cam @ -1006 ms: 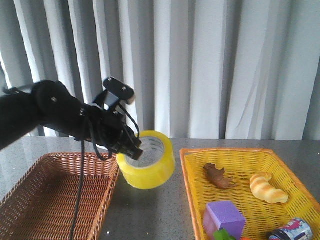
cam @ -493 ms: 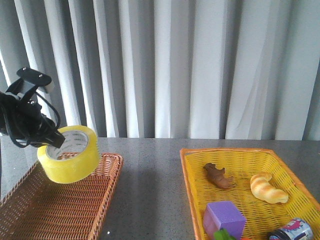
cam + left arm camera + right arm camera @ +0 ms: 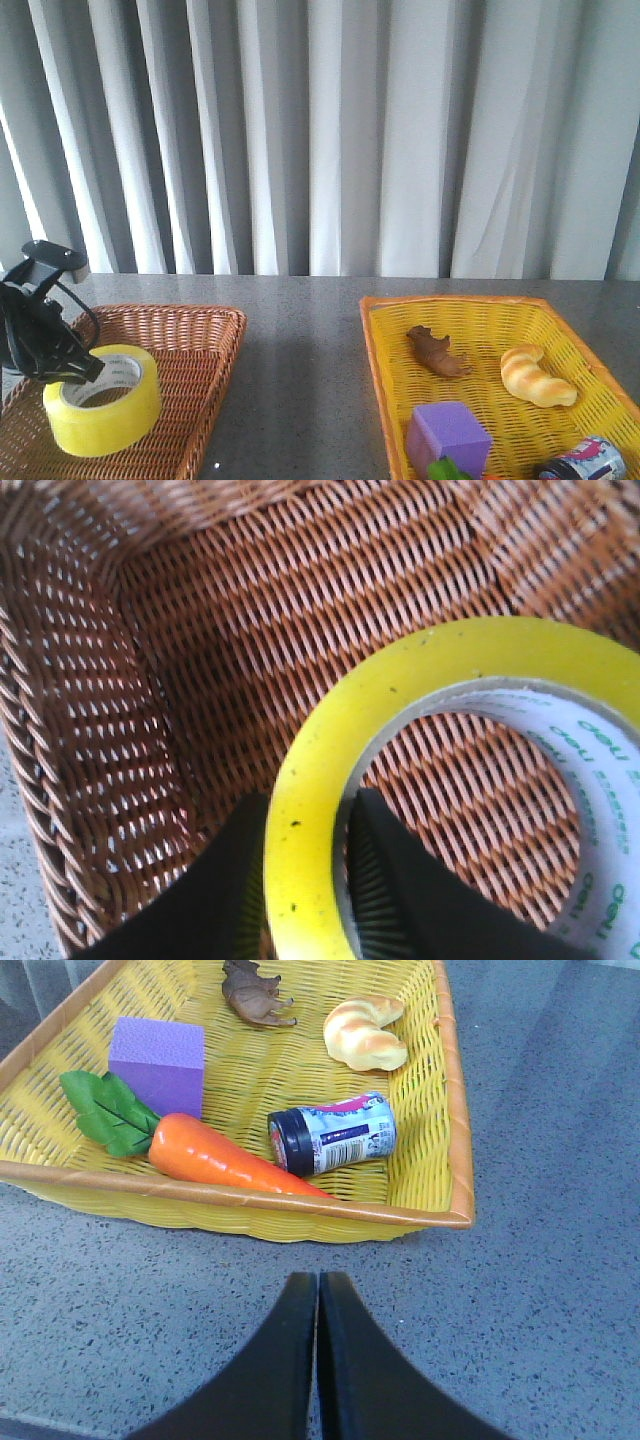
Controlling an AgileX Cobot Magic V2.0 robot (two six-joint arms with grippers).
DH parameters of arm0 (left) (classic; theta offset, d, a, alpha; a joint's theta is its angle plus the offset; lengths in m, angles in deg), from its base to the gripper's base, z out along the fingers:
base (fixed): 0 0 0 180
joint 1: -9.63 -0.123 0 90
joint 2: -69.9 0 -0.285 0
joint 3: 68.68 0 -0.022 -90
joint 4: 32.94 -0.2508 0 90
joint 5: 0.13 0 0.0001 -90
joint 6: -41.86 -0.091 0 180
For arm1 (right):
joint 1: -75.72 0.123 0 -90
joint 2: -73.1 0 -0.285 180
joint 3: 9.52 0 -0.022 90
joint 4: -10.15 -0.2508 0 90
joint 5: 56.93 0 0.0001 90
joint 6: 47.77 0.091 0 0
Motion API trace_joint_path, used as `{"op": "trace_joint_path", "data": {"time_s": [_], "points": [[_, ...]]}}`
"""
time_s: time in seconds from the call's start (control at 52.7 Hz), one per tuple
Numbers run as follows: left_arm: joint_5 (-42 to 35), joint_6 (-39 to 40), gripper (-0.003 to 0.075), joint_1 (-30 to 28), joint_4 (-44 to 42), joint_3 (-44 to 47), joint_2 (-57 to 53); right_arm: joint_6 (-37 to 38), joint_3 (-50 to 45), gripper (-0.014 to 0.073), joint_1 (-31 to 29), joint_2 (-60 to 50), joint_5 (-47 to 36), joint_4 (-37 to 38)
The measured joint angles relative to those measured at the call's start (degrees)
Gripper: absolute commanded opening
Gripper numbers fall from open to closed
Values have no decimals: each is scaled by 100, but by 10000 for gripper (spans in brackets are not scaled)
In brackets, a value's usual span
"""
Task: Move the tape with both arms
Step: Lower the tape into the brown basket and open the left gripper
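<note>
The yellow tape roll sits low inside the brown wicker basket at the front left; whether it rests on the weave I cannot tell. My left gripper is shut on its wall, one finger outside and one inside the white printed core. In the left wrist view the tape takes up the lower right of the frame over the weave, pinched by the left gripper. My right gripper is shut with nothing in it, over grey table short of the yellow basket. The right arm does not show in the front view.
The yellow basket at the right holds a brown toy animal, a croissant, a purple cube, a small jar and a carrot. A strip of grey table separates the baskets. Curtains hang behind.
My left arm carried the tape leftward from the gap between the baskets, then down into the brown basket. The grip on the tape has held throughout.
</note>
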Motion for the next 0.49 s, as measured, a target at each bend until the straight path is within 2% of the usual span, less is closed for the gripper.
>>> {"op": "trace_joint_path", "data": {"time_s": [0.493], "points": [[30, 222, 22, 0, 9, 107, 414, 0, 0, -5, 0, 0, 0, -104]]}}
